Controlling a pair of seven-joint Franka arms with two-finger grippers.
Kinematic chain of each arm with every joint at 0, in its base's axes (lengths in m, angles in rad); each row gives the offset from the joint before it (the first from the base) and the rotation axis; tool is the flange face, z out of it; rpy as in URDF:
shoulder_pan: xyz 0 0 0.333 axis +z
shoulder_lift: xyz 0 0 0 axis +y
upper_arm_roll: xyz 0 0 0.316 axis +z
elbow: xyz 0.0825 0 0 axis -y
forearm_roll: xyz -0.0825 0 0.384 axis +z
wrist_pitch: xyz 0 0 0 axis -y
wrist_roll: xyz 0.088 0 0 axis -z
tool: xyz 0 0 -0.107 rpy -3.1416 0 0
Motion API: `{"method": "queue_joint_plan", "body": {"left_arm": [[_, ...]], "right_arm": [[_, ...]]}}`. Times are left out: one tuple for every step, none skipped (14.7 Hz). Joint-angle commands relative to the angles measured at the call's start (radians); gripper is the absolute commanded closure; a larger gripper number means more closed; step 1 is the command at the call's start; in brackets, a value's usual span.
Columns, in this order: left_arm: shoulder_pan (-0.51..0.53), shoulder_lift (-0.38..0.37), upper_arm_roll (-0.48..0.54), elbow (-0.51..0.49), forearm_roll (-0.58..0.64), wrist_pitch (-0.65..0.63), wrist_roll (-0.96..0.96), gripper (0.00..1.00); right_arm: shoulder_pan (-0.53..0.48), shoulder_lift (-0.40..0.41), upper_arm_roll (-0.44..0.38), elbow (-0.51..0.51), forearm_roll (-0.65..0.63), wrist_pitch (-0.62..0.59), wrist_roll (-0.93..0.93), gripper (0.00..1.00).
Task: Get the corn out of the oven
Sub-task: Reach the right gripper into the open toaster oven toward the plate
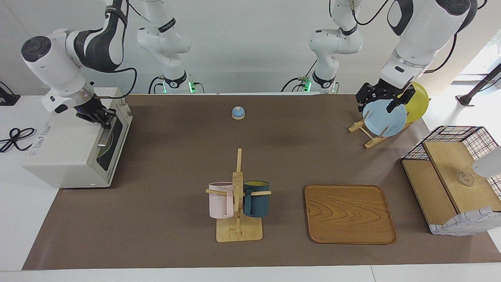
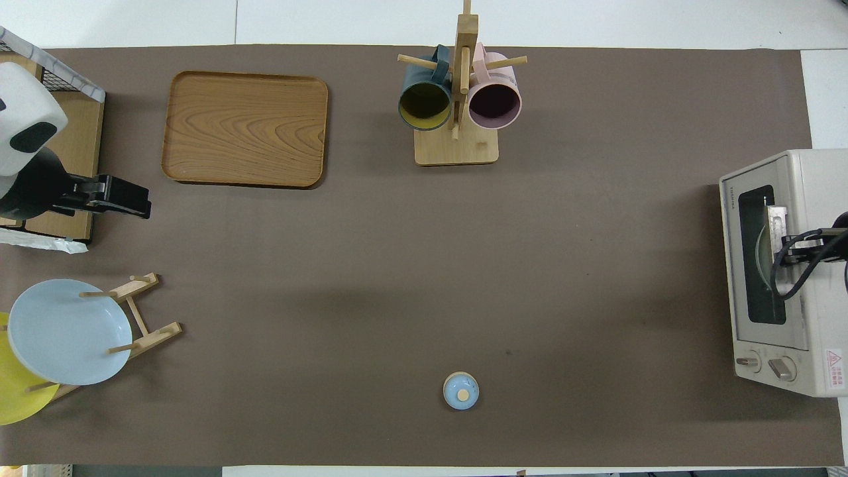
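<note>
The off-white oven [image 1: 66, 156] stands at the right arm's end of the table, its door up and closed; it also shows in the overhead view [image 2: 818, 179]. The corn is hidden; the dark door window [image 2: 762, 265] shows only something pale and curved inside. My right gripper [image 1: 105, 122] is at the silver bar handle [image 1: 106, 136] along the door's top edge, seen in the overhead view [image 2: 792, 240] right over the handle [image 2: 775, 222]. My left gripper [image 1: 385, 102] is open and empty, up in the air between the plate rack and the wooden tray; the overhead view also shows it [image 2: 132, 199].
A plate rack [image 1: 368, 137] holds a light blue plate [image 1: 384, 118] and a yellow plate [image 1: 419, 100]. A wooden tray [image 1: 349, 213], a mug tree [image 1: 238, 219] with a pink and a dark blue mug, a small blue bell [image 1: 238, 112] and a wire-framed basket box [image 1: 450, 184] stand on the brown mat.
</note>
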Motion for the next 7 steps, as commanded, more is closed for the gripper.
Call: {"method": "queue_joint_plan", "body": {"left_arm": [[-0.003, -0.004, 0.003, -0.004, 0.021, -0.009, -0.005, 0.00], [-0.003, -0.005, 0.003, -0.004, 0.021, -0.009, -0.005, 0.00], [-0.003, -0.004, 0.003, -0.004, 0.021, -0.009, -0.005, 0.00], [-0.004, -0.005, 0.003, -0.004, 0.021, -0.009, -0.005, 0.00], [-0.003, -0.006, 0.003, -0.004, 0.021, -0.009, -0.005, 0.00], [-0.004, -0.004, 0.003, -0.004, 0.021, -0.009, -0.005, 0.00], [-0.004, -0.005, 0.003, -0.004, 0.021, -0.009, -0.005, 0.00]], "right_arm": [[-0.009, -0.009, 0.005, -0.063, 0.027, 0.071, -0.028, 1.00], [0.000, -0.009, 0.005, -0.081, 0.033, 0.088, -0.025, 1.00], [0.006, -0.009, 0.005, -0.095, 0.067, 0.106, -0.021, 1.00], [0.023, -0.005, 0.005, -0.097, 0.081, 0.111, -0.020, 1.00], [0.042, 0.001, 0.005, -0.097, 0.081, 0.119, -0.018, 1.00], [0.054, 0.003, 0.005, -0.097, 0.081, 0.136, -0.014, 1.00], [0.069, 0.009, 0.005, -0.098, 0.081, 0.146, -0.011, 1.00]]}}
